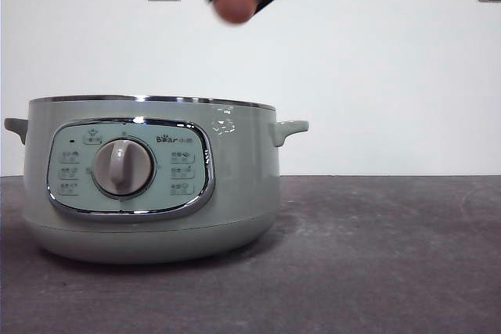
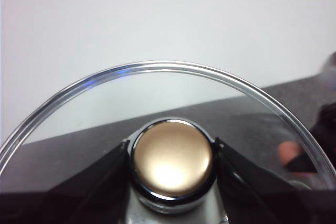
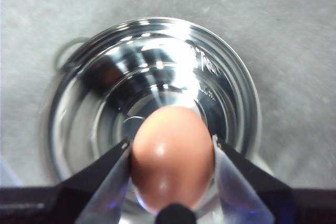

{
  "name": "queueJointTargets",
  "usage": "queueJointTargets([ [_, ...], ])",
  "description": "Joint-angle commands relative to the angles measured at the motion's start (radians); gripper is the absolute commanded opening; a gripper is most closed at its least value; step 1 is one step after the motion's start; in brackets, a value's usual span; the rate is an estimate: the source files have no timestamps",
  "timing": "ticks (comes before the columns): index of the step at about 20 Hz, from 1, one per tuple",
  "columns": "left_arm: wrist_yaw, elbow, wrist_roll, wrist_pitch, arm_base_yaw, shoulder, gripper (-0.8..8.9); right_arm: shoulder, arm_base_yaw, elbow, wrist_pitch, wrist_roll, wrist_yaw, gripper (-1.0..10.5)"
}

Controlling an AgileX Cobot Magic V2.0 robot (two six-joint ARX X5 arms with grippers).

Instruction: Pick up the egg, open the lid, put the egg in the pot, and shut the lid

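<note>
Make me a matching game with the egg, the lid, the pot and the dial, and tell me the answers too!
Things:
1. egg
2. lid
3. pot
4. dial

States:
A. open, shiny and empty inside
B. held by its knob in the left hand
C. on the pot's front panel
D. held above the pot in the right hand

Pairs: 1-D, 2-B, 3-A, 4-C

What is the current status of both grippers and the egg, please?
Right gripper shut on small brown-orange egg, above open sage-green pot. Left gripper shut on glass lid knob, lid off. Nothing blocking.
</note>
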Motion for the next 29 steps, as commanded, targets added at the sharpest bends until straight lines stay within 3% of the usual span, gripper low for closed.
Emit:
queueJointTargets([
  [1,-0.026,0.021,0.012,0.032,0.0,-0.059,-0.09,0.121,0.022,0.072,-0.025,-0.037,-0.002,-0.1],
  [9,-0.026,0.021,0.011,0.002,0.001,-0.085,-0.09,0.391,0.095,0.15,0.018,-0.12,0.033,-0.1],
  [20,-0.025,0.021,0.008,-0.032,0.001,-0.085,-0.09,0.504,0.098,0.15,0.059,-0.164,0.053,-0.1],
  [22,-0.025,0.021,0.008,-0.05,0.001,-0.085,-0.09,0.506,0.099,0.15,0.068,-0.163,0.054,1.0],
  [24,-0.026,0.021,0.008,-0.066,0.001,-0.085,-0.09,0.506,0.098,0.15,0.066,-0.144,0.061,3.7],
  [29,-0.026,0.021,0.008,-0.071,0.001,-0.085,-0.09,0.502,0.1,0.15,0.065,-0.117,0.058,4.0],
])
